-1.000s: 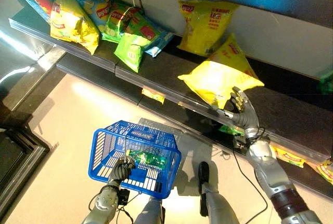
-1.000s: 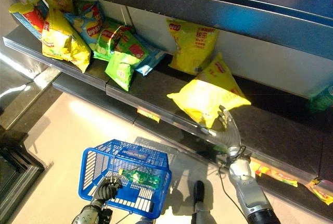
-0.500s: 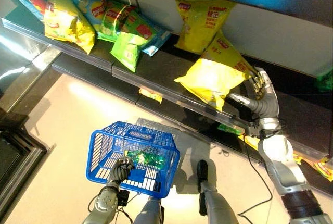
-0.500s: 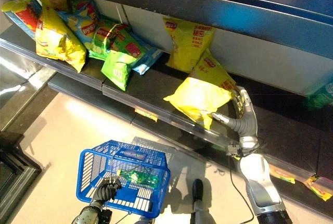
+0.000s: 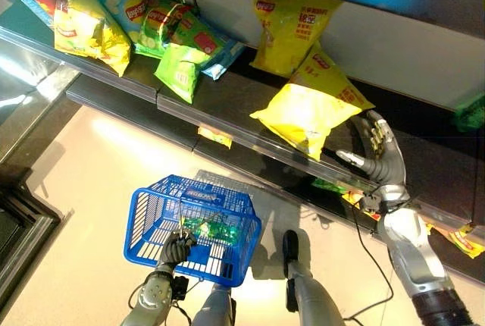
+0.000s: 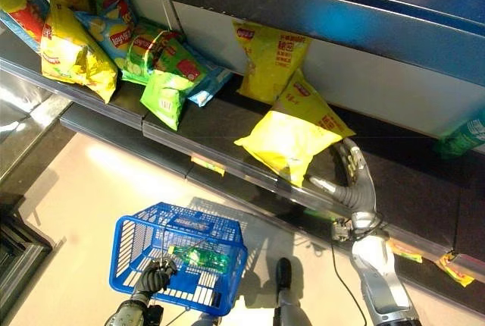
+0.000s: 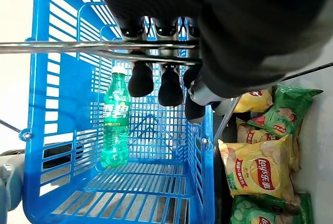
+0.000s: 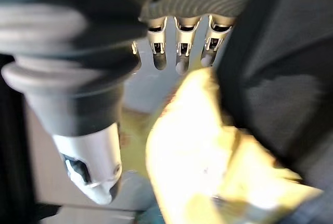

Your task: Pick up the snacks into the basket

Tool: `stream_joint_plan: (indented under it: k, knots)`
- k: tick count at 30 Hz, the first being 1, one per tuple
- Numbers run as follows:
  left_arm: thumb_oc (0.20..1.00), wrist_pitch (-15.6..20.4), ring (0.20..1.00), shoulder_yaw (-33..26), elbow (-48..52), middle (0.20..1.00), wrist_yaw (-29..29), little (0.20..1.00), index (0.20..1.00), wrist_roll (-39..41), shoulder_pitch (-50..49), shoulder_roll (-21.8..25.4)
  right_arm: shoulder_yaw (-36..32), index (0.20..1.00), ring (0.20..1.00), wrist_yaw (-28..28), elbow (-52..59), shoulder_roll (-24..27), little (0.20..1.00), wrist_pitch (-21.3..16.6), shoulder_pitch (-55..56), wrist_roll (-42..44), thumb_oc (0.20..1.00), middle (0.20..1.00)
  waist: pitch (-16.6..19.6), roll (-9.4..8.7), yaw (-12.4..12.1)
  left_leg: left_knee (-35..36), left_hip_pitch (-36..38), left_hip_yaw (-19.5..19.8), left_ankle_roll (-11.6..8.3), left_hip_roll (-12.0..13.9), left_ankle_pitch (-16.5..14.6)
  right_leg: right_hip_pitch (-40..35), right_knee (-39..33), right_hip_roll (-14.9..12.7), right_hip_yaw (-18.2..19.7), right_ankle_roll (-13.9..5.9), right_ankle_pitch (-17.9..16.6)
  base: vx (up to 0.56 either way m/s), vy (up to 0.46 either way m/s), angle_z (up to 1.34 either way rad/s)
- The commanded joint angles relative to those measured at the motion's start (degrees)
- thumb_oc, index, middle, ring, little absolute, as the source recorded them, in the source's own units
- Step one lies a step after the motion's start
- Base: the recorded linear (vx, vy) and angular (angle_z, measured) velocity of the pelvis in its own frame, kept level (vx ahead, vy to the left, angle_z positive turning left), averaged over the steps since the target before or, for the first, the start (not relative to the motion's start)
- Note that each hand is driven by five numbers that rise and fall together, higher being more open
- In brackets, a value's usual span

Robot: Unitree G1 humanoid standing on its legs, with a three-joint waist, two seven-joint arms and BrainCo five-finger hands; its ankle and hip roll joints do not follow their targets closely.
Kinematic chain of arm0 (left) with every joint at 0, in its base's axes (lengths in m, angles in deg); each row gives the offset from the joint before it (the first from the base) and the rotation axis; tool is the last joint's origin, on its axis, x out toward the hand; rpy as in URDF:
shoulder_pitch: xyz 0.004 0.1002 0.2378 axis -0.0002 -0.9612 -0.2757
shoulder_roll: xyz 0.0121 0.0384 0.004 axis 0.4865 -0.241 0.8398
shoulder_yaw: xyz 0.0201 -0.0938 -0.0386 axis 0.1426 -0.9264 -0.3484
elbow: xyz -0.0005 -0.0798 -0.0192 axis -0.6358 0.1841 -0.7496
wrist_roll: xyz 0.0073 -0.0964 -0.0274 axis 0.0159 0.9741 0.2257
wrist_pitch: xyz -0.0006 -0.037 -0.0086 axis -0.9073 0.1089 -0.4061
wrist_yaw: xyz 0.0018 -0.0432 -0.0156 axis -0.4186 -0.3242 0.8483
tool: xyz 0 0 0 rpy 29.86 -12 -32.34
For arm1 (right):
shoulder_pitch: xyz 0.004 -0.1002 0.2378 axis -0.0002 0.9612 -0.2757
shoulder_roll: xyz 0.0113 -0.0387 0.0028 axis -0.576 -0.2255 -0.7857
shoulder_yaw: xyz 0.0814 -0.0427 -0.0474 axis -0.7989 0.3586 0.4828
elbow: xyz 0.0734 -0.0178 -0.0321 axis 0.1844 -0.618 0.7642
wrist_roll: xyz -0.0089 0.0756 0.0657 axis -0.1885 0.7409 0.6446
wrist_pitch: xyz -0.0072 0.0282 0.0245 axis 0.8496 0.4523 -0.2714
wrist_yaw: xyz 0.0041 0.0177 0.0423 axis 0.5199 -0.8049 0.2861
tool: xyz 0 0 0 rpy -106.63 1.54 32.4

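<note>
1. Overhead, a dark store shelf with a clear front rail is shown above pale floor.
2. Below, a blue plastic basket is carried by its handle, the left hand curled round it.
3. Centrally, a large yellow crinkled snack bag is laid slanting toward the rail.
4. Just beside its rear corner, the right hand is spread, nothing held.

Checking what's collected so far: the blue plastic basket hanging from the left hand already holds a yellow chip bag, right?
No. The blue plastic basket, its handle gripped by the left hand, holds a green plastic soda bottle, not a chip bag, as the left wrist view shows.
</note>
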State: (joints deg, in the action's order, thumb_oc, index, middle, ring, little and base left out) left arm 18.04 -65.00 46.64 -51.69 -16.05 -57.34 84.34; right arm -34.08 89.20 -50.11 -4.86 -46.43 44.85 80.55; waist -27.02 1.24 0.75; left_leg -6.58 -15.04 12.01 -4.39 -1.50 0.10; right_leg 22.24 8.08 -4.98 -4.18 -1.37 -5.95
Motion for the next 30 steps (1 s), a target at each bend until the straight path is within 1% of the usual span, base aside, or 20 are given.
stream_joint_plan:
  k: [1,8,12,13,18,21,22,24,30]
  knots:
    - [0.2,4.0,0.2,-3.1,5.2,0.2,1.6,0.2,0.2,-2.8,-4.7,3.2,1.8,1.0,1.0,-0.8,0.9,0.3,1.0,-1.5,0.5,1.9,1.0,1.0,2.9,-1.4,0.0,-1.2,-3.0,-0.5,0.62,-0.5,-0.1,-2.5,5.6,-3.9,4.6,-6.87,9.3,0.0,0.002,-0.04]
    - [0.2,4.0,0.2,-2.5,4.9,0.2,1.3,0.2,0.2,-2.4,-4.3,3.5,5.0,1.0,1.0,-1.3,-6.1,-1.2,1.0,-0.3,-2.7,4.4,1.0,1.0,2.8,-1.01,-0.5,-1.5,-3.2,-0.5,0.46,-0.7,-0.1,-2.4,5.7,-4.1,4.5,-6.81,9.3,0.0,0.0,-0.02]
    - [0.2,3.9,0.2,-1.7,5.0,0.2,1.1,0.2,0.2,-1.8,-3.9,3.7,7.4,1.0,1.0,-0.6,-10.7,-1.9,1.0,0.6,-6.6,4.8,1.0,1.0,2.7,-0.36,-1.1,-1.4,-3.1,-0.4,0.4,-0.9,0.0,-2.7,5.7,-4.1,4.3,-6.71,9.3,0.0,0.0,0.0]
    - [0.2,3.9,0.2,-1.3,4.8,0.2,0.7,0.2,0.2,-1.8,-3.9,3.9,8.5,1.0,1.0,-0.7,-12.0,-2.1,1.0,1.2,-8.4,4.8,1.0,1.0,2.7,0.07,-1.5,-1.5,-3.2,-0.3,0.37,-0.9,0.1,-2.7,5.7,-4.1,4.2,-6.62,9.4,0.0,0.0,0.0]
    - [0.2,4.0,0.2,-0.3,4.7,0.2,0.2,0.2,0.2,-0.9,-3.6,4.3,10.0,1.0,1.0,-0.2,-17.1,-2.4,1.0,2.0,-13.4,6.1,1.0,1.0,2.7,0.88,-2.3,-1.3,-3.3,0.1,0.33,-1.1,0.2,-2.6,5.9,-4.3,4.0,-6.59,9.5,0.0,0.0,0.0]
    - [0.2,4.0,0.2,0.5,4.8,0.2,-0.4,0.2,0.2,-0.4,-3.3,4.8,10.6,1.0,1.0,0.1,-21.6,-1.4,1.0,2.4,-17.9,7.6,1.0,1.0,2.7,1.37,-3.0,-1.2,-3.5,0.5,0.21,-1.3,0.3,-2.6,5.9,-4.3,3.7,-6.53,9.6,0.0,0.0,0.0]
    - [0.2,4.0,0.2,0.5,4.8,0.2,-0.4,0.2,0.2,-0.4,-3.3,4.8,10.6,1.0,1.0,0.1,-21.6,-1.4,1.0,2.4,-17.9,7.6,1.0,1.0,2.7,1.38,-3.0,-1.2,-3.5,0.5,0.21,-1.3,0.3,-2.6,5.9,-4.3,3.7,-6.53,9.6,0.0,0.0,0.0]
    - [0.2,4.1,0.2,1.3,5.3,0.2,-1.0,0.2,0.2,0.6,-3.2,5.9,10.4,1.0,1.0,0.5,-25.7,0.5,1.0,2.7,-23.1,10.4,1.0,1.0,2.7,1.86,-3.8,-1.2,-3.5,0.7,0.14,-1.4,0.4,-2.6,6.0,-4.3,3.6,-6.49,9.6,0.01,-0.02,0.05]
    - [0.2,4.1,0.2,2.5,4.8,0.2,-1.6,0.2,0.2,1.6,-2.3,7.1,12.1,1.0,1.0,0.0,-29.9,2.8,1.0,3.1,-31.8,15.2,1.0,1.0,2.8,2.22,-4.9,-1.0,-3.4,0.9,0.12,-1.5,0.5,-2.4,6.3,-4.3,3.6,-6.42,9.8,0.01,-0.01,0.04]
